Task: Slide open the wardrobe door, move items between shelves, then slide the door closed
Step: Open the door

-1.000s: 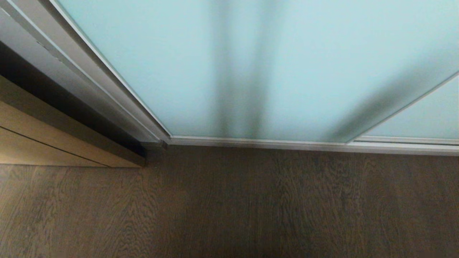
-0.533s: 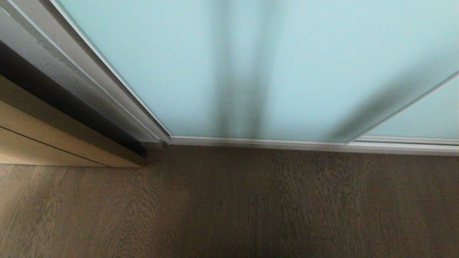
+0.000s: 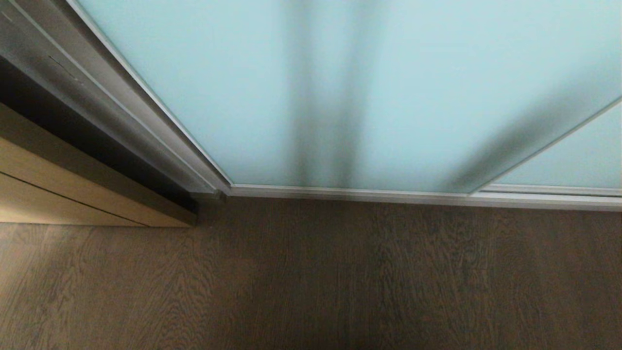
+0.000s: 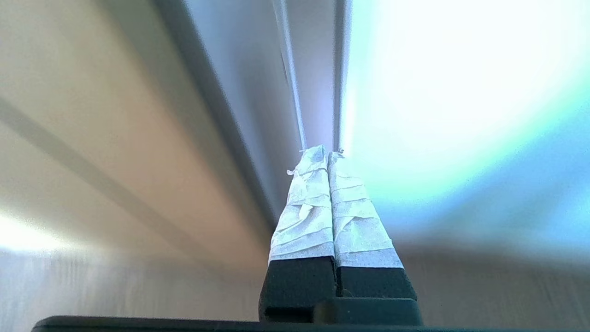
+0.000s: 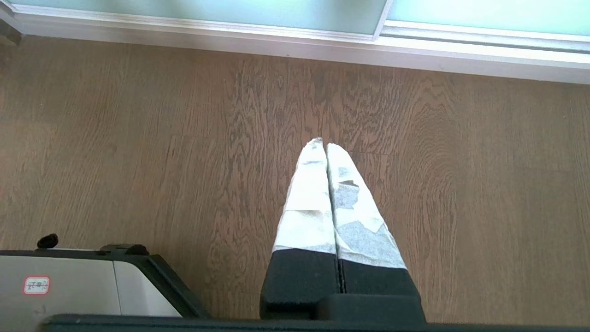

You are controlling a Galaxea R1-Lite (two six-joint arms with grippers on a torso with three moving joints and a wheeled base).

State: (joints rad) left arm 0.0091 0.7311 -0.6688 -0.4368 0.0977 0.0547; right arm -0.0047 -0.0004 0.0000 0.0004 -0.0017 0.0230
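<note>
Two grippers: both clenched on nothing.
Left gripper: pointed at the silver frame on the left edge of the sliding wardrobe door.
Right gripper: hanging over the wooden floor, short of the door's bottom rail.
Door: shut, so shelves and items are hidden.
Slip risk: pressed-together tips could skid off the narrow frame onto smooth glass.
Jam risk: pushing into the panel, not along the rail, may bind it.

dark wood-grain floor, tan wooden panel at the left, beside a grey metal frame
</note>
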